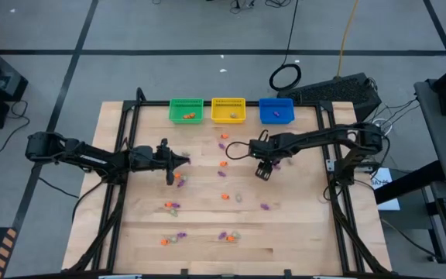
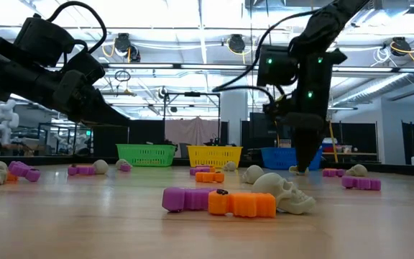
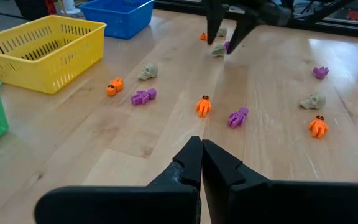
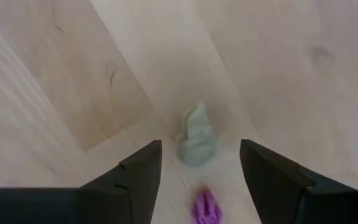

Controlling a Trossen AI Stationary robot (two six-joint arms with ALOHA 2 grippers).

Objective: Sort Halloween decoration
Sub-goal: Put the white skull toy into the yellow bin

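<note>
Small orange, purple and pale skull trinkets, the Halloween decoration, lie scattered on the wooden table [image 1: 300, 232]. My right gripper [image 1: 263, 170] points down, open, right of the table's middle. Its fingers stand on either side of a pale skull [image 4: 196, 135] without touching it, and a purple trinket [image 4: 205, 207] lies just beside the skull. My left gripper [image 1: 184, 160] is shut and empty, held above the table left of the middle. An orange trinket [image 3: 204, 106] and a purple one [image 3: 237, 117] lie ahead of it.
A green basket [image 1: 186, 109], a yellow basket [image 1: 228, 109] and a blue basket [image 1: 276, 110] stand in a row at the far edge. The green holds two orange trinkets and the blue a purple one. More trinkets lie toward the near edge [image 1: 227, 235].
</note>
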